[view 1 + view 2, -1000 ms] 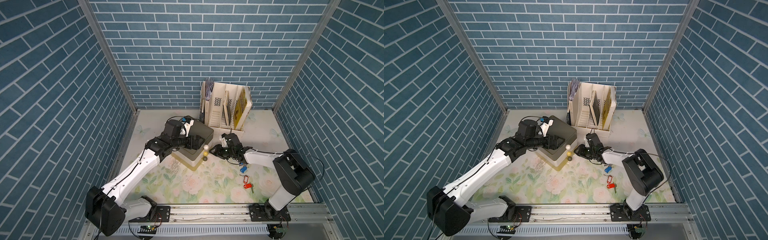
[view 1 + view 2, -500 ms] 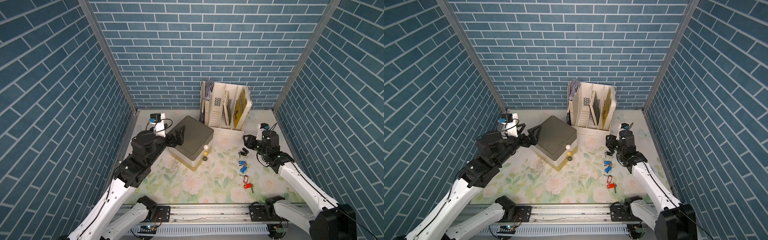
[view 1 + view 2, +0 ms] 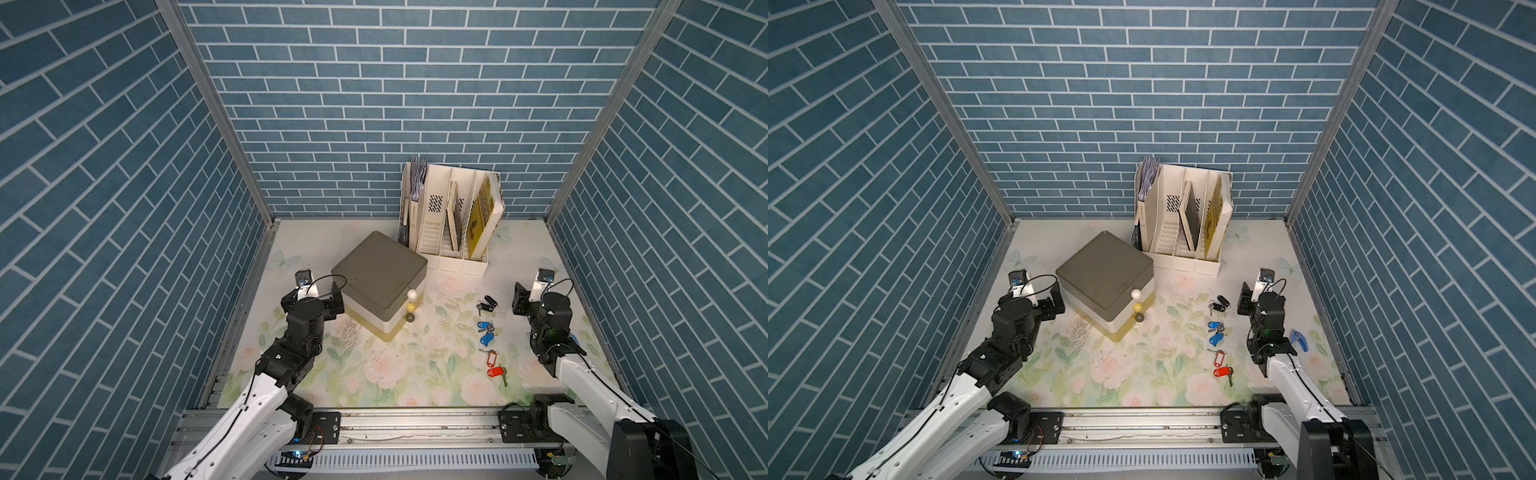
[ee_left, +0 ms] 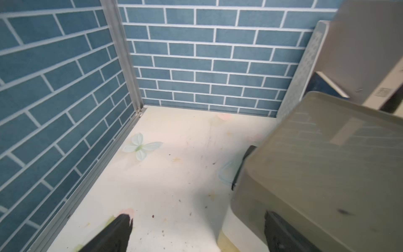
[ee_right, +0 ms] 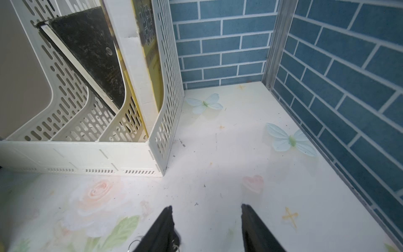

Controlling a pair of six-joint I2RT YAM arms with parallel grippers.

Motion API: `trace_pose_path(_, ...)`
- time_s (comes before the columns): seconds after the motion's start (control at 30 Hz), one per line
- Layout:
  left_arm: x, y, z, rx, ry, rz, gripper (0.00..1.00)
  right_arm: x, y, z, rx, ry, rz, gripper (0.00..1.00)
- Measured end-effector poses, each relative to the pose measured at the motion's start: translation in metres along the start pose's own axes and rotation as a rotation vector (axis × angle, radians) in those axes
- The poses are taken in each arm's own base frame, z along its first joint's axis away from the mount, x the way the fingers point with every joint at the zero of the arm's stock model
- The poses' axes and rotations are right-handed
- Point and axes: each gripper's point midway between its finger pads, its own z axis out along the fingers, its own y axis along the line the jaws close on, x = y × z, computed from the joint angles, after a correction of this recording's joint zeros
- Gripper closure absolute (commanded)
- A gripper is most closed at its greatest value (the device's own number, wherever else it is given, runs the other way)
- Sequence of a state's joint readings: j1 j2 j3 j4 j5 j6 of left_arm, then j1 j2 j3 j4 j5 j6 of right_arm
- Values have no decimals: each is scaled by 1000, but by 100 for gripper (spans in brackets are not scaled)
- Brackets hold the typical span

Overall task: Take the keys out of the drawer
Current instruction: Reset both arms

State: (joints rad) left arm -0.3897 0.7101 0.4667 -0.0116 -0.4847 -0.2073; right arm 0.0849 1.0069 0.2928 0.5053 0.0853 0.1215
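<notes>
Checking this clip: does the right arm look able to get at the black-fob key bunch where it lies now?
Probably yes. The black-fob key bunch lies on the floral mat close beside the right gripper, whose jaws stand open and empty; nothing stands between them.

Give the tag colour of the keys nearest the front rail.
Red; the keys show best in a top view.

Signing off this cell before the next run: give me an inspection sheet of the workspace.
Surface: floral mat, dark scuffs by the drawer unit.
Job's things: black-fob keys, blue-tag keys, red-tag keys lie on the mat beside it; drawers look shut.
Clutter: file rack with books at back.
Claws: left claw open beside the unit; right claw open, empty.
Cables: left wrist cable, right wrist cable loop free.
Surroundings: blue brick walls, front rail.
</notes>
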Motion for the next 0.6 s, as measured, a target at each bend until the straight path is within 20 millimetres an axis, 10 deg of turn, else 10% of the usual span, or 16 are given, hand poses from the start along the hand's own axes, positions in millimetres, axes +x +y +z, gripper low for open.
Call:
trace_pose_path(0.3,33,21,53,-59,5,45,0,30,-6,31,-9,-18,-48,47)
trace_pose_path(0.6,70,25,84,-12,14,73,0,14,-3,36,-42,-136,-89,48)
